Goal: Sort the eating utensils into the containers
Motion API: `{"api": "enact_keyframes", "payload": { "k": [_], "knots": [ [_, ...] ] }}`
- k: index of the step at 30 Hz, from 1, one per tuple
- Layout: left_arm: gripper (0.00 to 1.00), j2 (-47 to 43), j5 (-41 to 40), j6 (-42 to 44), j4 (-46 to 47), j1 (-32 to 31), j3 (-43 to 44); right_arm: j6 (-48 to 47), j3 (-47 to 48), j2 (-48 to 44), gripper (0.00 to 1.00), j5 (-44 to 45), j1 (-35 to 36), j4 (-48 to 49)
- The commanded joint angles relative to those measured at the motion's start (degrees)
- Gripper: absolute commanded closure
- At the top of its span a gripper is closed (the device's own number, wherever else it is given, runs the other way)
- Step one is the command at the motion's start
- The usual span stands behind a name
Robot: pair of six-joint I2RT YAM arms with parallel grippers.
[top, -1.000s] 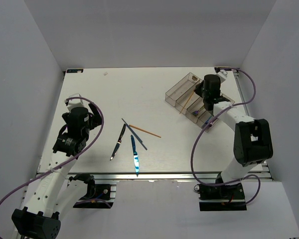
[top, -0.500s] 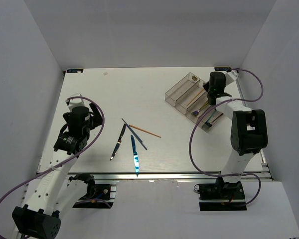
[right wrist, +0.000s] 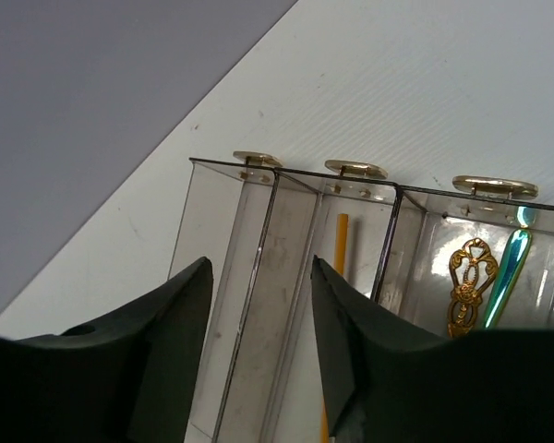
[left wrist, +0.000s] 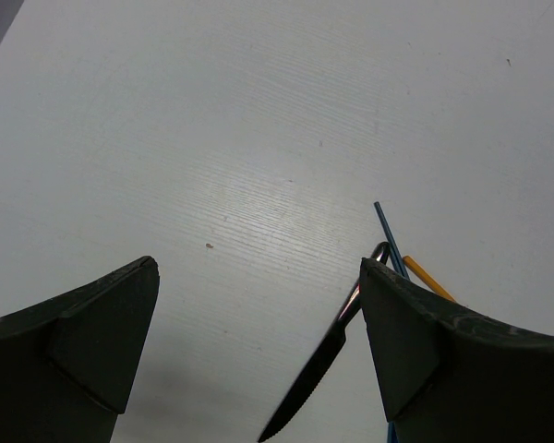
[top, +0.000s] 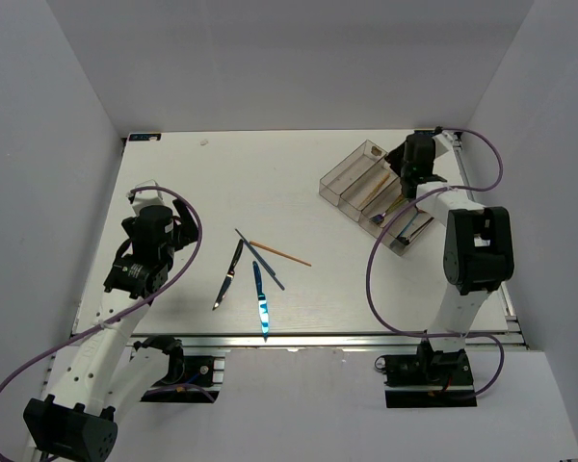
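Hovering at the label end of the tray, right jaws partly apart with nothing between them. Under them: yellow chopstick in the second compartment from the left, gold ornate handle and iridescent piece together in the third. Left jaws wide, empty, over the surface, black knife just beside one finger. Blue knife, blue chopstick and orange chopstick lie mid-surface, well apart from the tray.
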Motion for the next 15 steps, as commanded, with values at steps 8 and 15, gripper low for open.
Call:
{"api": "enact_keyframes", "payload": {
  "k": [8, 15],
  "knots": [
    [0.02, -0.7, 0.3, 0.3, 0.2, 0.2, -0.1, -12.9, 1.3, -8.8, 0.14, 0.9, 7.2, -1.1],
    [0.02, -1.1, -1.3, 0.0, -0.2, 0.2, -0.1, -35.3, 5.8, -9.3, 0.11, -1.4, 25.3, -17.9]
  ]
}}
